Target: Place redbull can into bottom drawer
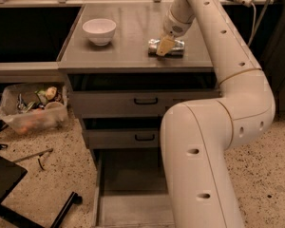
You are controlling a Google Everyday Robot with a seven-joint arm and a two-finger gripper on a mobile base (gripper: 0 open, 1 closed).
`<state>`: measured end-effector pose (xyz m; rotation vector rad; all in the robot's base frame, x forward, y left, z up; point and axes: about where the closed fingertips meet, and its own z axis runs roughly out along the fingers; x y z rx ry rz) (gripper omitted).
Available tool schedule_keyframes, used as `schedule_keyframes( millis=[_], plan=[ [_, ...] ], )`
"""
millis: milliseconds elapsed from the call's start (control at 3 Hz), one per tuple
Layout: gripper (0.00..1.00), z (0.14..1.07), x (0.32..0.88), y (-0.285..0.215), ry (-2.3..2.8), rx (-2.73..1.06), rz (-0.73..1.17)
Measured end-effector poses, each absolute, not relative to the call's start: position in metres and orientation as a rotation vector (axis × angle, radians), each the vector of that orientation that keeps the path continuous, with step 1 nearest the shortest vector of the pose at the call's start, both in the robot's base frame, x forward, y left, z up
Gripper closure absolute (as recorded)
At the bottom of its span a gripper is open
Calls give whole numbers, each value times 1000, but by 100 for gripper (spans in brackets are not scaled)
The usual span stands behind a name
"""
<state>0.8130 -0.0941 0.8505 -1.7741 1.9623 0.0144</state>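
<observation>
Silver, on its side, the redbull can [177, 47] lies on the desk [123, 42], long axis left-right. The gripper [164, 46] sits directly over its middle; whether it has clamped the can I cannot tell. The open bottom drawer [133, 210] lies well below the desk's front edge.

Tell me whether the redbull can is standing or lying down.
Lying down: the redbull can rests lengthwise on the counter, with the gripper at its middle.
</observation>
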Motion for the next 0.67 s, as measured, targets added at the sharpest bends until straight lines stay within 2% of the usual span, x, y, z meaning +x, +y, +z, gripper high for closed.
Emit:
schedule_keyframes(
  millis=[333, 667],
  plan=[
    [89, 851, 816, -92, 1960, -1754, 17],
    [100, 872, 804, -100, 1940, -1693, 67]
  ],
)
